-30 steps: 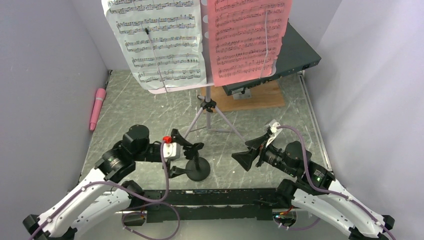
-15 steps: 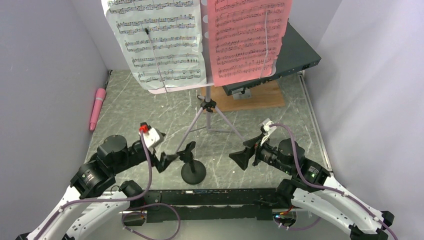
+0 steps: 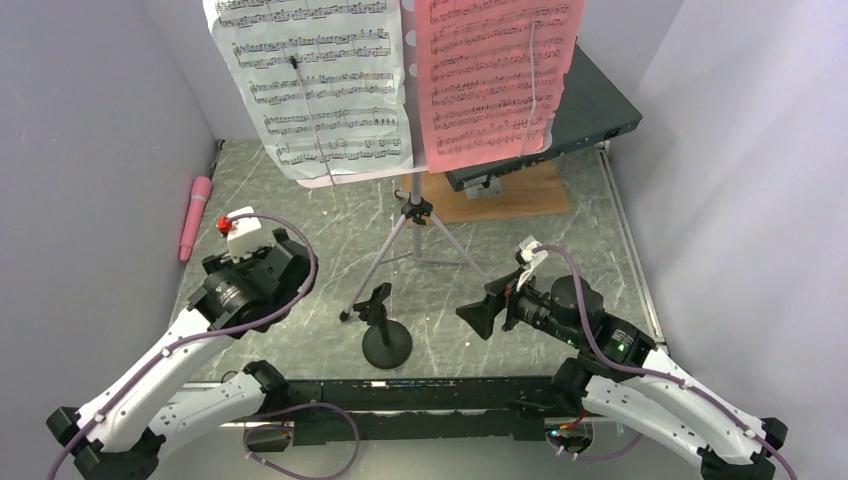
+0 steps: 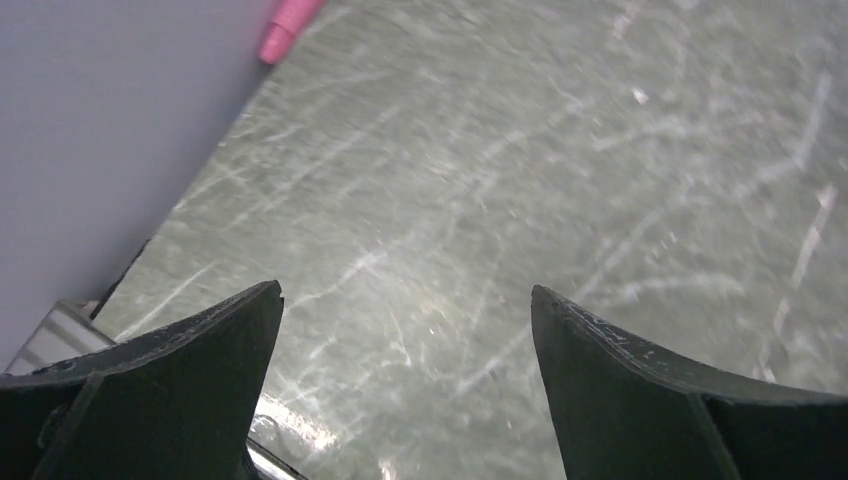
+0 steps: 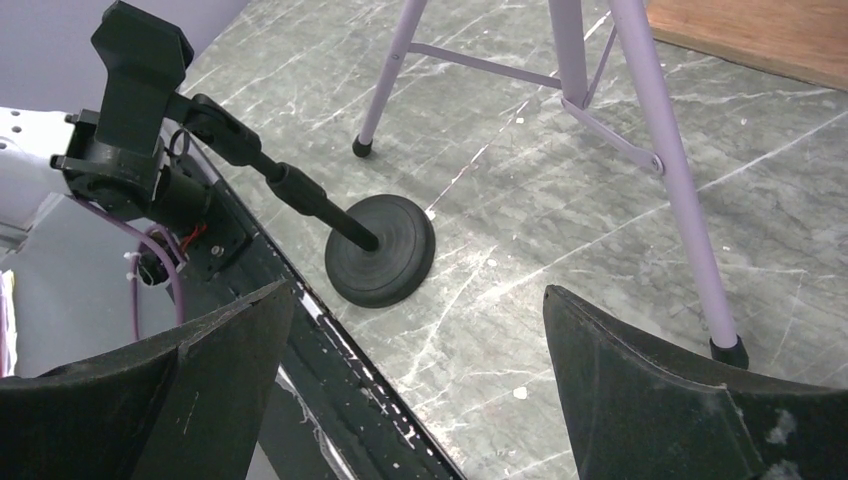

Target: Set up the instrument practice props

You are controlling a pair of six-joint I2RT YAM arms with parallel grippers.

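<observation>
The lavender music-stand desk (image 3: 409, 110) stands on the lavender tripod (image 3: 418, 240) and holds a white sheet (image 3: 320, 80) and a pink sheet (image 3: 495, 75). The black round-based mic stand (image 3: 385, 340) stands upright near the front, free of both grippers; it also shows in the right wrist view (image 5: 380, 250). The pink microphone (image 3: 195, 215) lies by the left wall, and its tip shows in the left wrist view (image 4: 290, 15). My left gripper (image 4: 405, 300) is open and empty over bare table. My right gripper (image 3: 480, 315) is open and empty, right of the mic stand.
A dark rack-mount box (image 3: 590, 110) rests on a wooden board (image 3: 510, 195) at the back right. Grey walls close in left and right. Tripod legs (image 5: 660, 150) spread across the middle. A black rail (image 3: 420, 395) runs along the near edge.
My left gripper has swung away to the left, toward the pink microphone's side. The mic stand stays upright. The right gripper has barely shifted.
</observation>
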